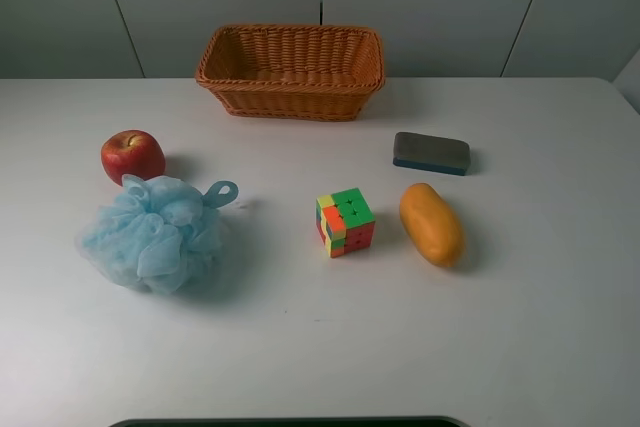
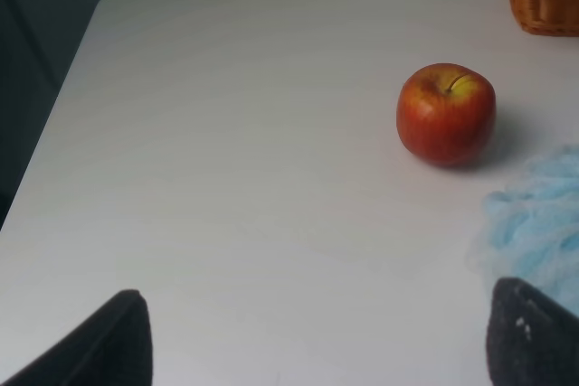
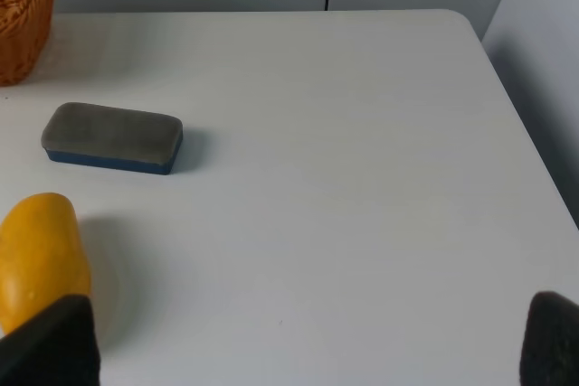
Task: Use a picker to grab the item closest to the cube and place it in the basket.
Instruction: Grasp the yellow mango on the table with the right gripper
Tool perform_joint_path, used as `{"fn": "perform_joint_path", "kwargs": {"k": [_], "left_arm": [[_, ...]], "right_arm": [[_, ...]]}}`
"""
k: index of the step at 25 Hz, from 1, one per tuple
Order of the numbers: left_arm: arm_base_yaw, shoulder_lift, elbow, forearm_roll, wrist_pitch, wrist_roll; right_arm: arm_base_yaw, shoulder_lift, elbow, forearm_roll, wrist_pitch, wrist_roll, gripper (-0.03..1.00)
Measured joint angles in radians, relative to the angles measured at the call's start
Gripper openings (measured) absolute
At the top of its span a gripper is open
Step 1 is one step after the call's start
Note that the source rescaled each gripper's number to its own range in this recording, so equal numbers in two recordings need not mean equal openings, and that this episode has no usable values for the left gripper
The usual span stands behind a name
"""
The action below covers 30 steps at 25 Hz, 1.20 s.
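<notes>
A multicoloured cube (image 1: 345, 222) sits near the middle of the white table. An orange-yellow mango (image 1: 431, 224) lies just right of it, the nearest item; it also shows in the right wrist view (image 3: 41, 259). A woven basket (image 1: 290, 87) stands at the back centre. Neither gripper shows in the high view. My left gripper (image 2: 317, 350) is open and empty, low over the table's left side, short of a red apple (image 2: 446, 114). My right gripper (image 3: 298, 350) is open and empty over the right side, with the mango by one finger (image 3: 45, 345).
A red apple (image 1: 132, 156) and a blue bath pouf (image 1: 152, 232) lie at the left. A grey-and-blue eraser (image 1: 431, 153) lies behind the mango, also in the right wrist view (image 3: 112, 137). The table's right edge is close to my right gripper.
</notes>
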Motion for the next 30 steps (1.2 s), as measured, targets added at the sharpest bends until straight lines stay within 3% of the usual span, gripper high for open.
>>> {"fn": "perform_joint_path", "kwargs": {"k": [22, 30], "left_arm": [[0.000, 0.000, 0.000, 0.000, 0.000, 0.000], [0.000, 0.000, 0.000, 0.000, 0.000, 0.000]], "right_arm": [[0.000, 0.000, 0.000, 0.000, -0.002, 0.020, 1.00], [0.000, 0.050, -0.113, -0.001, -0.081, -0.006, 1.00]]}}
